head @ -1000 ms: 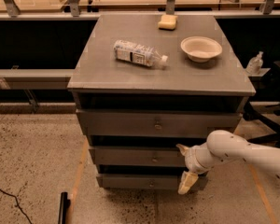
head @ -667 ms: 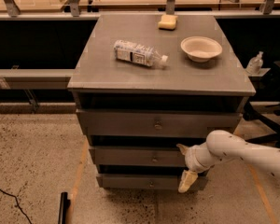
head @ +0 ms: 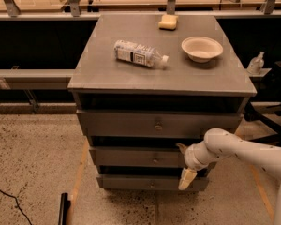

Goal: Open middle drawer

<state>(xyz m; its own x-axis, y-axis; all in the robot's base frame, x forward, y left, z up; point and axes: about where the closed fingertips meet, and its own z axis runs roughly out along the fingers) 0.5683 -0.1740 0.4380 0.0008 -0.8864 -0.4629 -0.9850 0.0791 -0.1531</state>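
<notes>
The middle drawer (head: 131, 157) is the second of three grey fronts on the cabinet, with a small round knob (head: 155, 160) at its centre. My gripper (head: 183, 163) is in front of the right part of that front, to the right of the knob. It is open. One tan finger (head: 181, 147) is at the drawer's upper edge and the other hangs below its lower edge. The white arm (head: 239, 153) comes in from the right.
On the cabinet top (head: 107, 76) lie a plastic bottle (head: 139, 54), a white bowl (head: 202, 48) and a yellow sponge (head: 168, 22). The top drawer (head: 122, 123) and bottom drawer (head: 131, 182) flank the middle one. A dark object (head: 63, 209) lies on the speckled floor at the lower left.
</notes>
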